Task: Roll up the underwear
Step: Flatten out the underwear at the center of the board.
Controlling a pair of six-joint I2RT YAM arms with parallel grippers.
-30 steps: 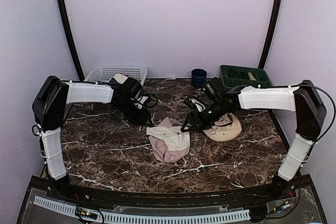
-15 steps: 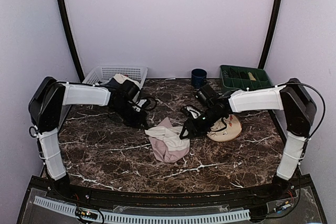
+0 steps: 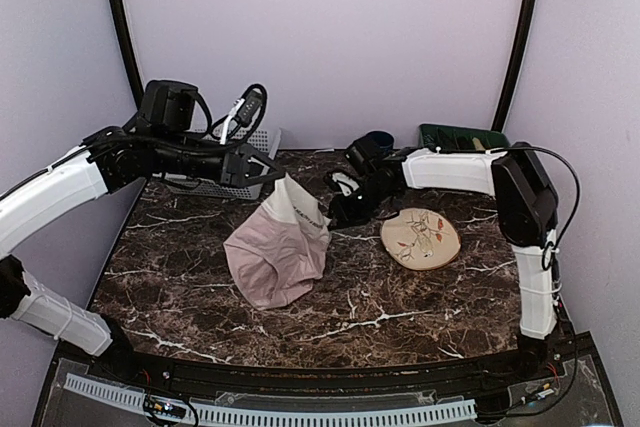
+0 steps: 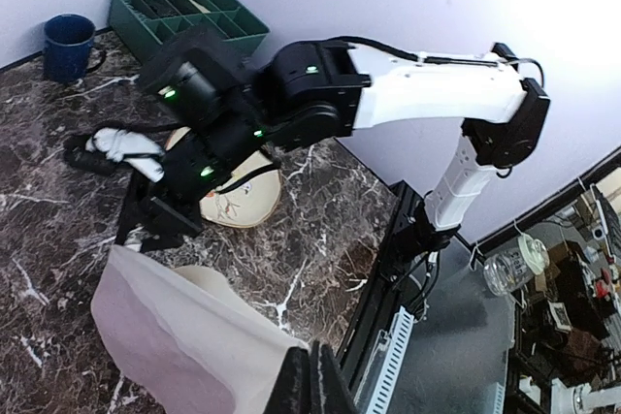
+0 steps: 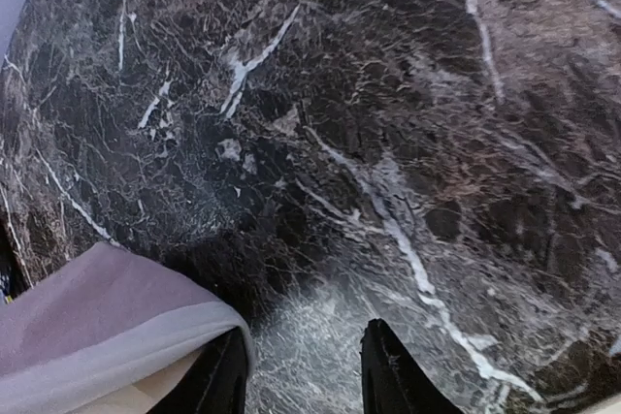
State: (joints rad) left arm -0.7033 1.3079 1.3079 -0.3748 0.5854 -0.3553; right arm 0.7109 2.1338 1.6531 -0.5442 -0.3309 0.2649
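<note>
The underwear (image 3: pixel 272 252), dusty pink with a wide cream waistband (image 3: pixel 300 209), hangs in the air with its lower part resting on the marble table (image 3: pixel 400 297). My left gripper (image 3: pixel 276 175) is raised over the table's back left, shut on a top corner of the waistband. In the left wrist view its closed fingers (image 4: pixel 312 383) pinch the cream edge of the underwear (image 4: pixel 165 332). My right gripper (image 3: pixel 338 213) sits low beside the waistband's right end. In the right wrist view this gripper (image 5: pixel 303 375) is open over bare marble, the underwear (image 5: pixel 87 332) lying against the outside of its left finger (image 5: pixel 221 375).
A round patterned plate (image 3: pixel 420 237) lies right of the right gripper. At the back stand a white basket (image 3: pixel 205 185), a blue cup (image 3: pixel 380 137) and a green divided tray (image 3: pixel 465 139).
My left gripper closed on the waistband and rose, lifting the underwear off the table so it hangs open. My right gripper moved back and left to the waistband's edge, its jaws narrowing.
</note>
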